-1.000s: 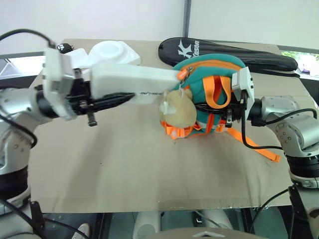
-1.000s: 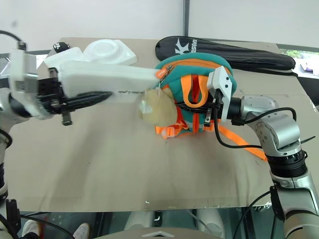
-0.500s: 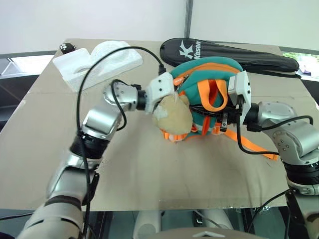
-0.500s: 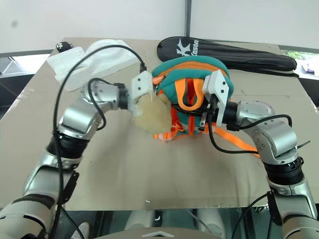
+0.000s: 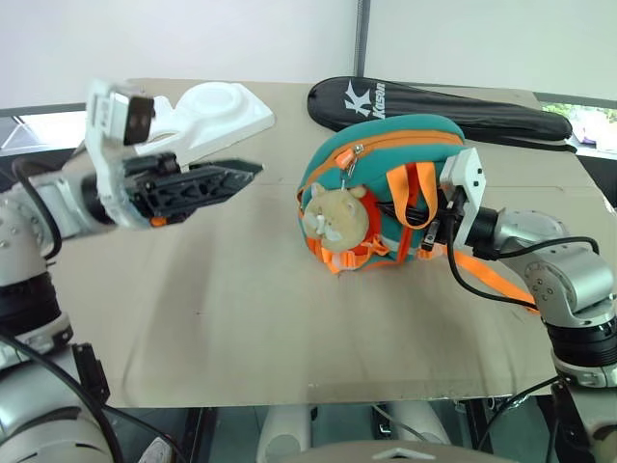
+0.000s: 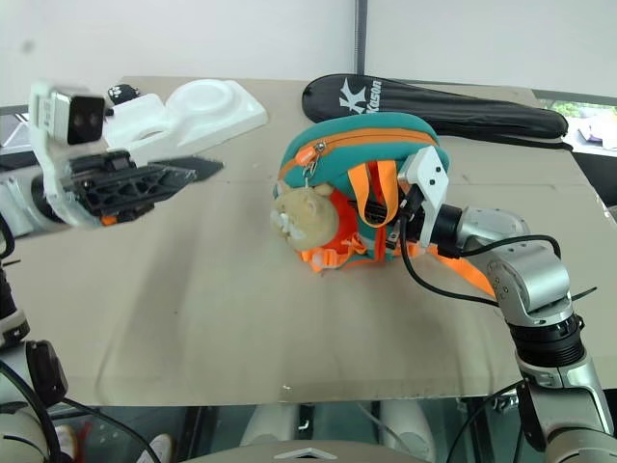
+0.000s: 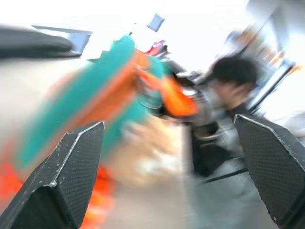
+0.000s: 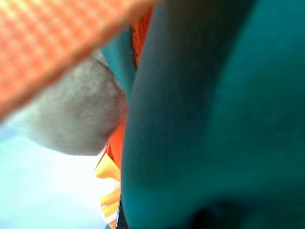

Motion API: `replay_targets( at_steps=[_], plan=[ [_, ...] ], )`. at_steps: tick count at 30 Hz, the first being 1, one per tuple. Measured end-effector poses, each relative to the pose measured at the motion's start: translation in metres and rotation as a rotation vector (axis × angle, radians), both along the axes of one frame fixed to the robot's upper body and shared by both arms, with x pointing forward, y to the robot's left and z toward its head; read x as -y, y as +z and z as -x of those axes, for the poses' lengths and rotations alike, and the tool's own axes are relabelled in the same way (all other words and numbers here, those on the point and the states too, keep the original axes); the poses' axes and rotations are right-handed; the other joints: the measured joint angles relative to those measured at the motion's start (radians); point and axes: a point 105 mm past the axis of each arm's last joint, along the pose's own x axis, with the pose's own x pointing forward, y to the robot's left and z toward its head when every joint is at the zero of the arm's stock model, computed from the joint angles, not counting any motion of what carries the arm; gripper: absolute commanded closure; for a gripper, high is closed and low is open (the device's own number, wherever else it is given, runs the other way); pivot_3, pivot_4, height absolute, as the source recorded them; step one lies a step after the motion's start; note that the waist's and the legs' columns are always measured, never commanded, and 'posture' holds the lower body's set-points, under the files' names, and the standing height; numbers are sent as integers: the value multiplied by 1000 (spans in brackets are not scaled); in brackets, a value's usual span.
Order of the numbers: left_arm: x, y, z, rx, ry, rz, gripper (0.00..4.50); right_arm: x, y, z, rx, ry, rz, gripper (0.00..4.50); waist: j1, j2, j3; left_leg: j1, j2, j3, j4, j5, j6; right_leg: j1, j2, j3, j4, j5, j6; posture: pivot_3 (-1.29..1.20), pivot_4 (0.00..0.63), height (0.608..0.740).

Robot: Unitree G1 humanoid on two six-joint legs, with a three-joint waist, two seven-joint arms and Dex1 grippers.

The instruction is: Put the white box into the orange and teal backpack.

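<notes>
On the desk [image 5: 241,318], our right fingers [image 5: 436,234] stayed clamped on the orange and teal backpack [image 5: 381,164], left fingers [image 5: 198,183] spread empty at nine o'clock; zipping likely followed.

backpack [image 7: 95,90] blurred, person [image 7: 228,86] behind — smeared, right claw's fingers hidden

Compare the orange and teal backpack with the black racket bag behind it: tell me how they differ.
The orange and teal backpack is small, rounded and bulging; the black racket bag is long, flat and lies low. The backpack is teal with orange straps and a beige plush charm; the racket bag is plain black with white lettering. The right gripper is at the backpack's straps; nothing touches the racket bag. Both rest on the table.
</notes>
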Motion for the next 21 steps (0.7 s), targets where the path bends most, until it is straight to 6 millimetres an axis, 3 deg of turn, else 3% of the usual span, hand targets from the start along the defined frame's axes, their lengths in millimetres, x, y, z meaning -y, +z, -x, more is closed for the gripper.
replay_targets(
  at_steps=[6,10,13,15,19,21],
  plan=[
    [51,-53,-16,-145,67,26,24,-2,3,0,0,3,-1,4500,5,-1,0,-1,0,-2,2,0,0,1,0,0,1,1,-1,0,150,740],
    [78,-62,-28,-199,119,65,24,-3,3,0,1,2,3,4500,0,-1,0,-1,-1,-3,1,0,0,0,1,-1,1,1,-1,0,150,740],
    [97,-61,-37,-210,145,109,797,-1,3,-2,7,-24,4,4500,1,-1,0,-1,-1,-3,0,0,0,0,1,-1,1,1,-1,0,150,740],
    [101,-64,-39,-227,152,109,1802,0,4,-4,13,-48,6,4500,0,-1,0,-2,-2,-3,1,0,0,0,1,-1,0,1,-1,0,150,740],
    [91,-59,-37,-202,145,93,3581,-1,5,-7,16,-81,-20,4500,-4,-1,0,-1,-2,-3,0,0,0,0,1,-1,1,1,-1,0,150,740],
    [86,-52,-35,-181,129,105,3875,-1,7,-9,18,-100,-41,4500,-4,-1,0,-1,-2,-4,1,0,0,0,1,-1,1,1,-1,0,150,740]
  ],
)
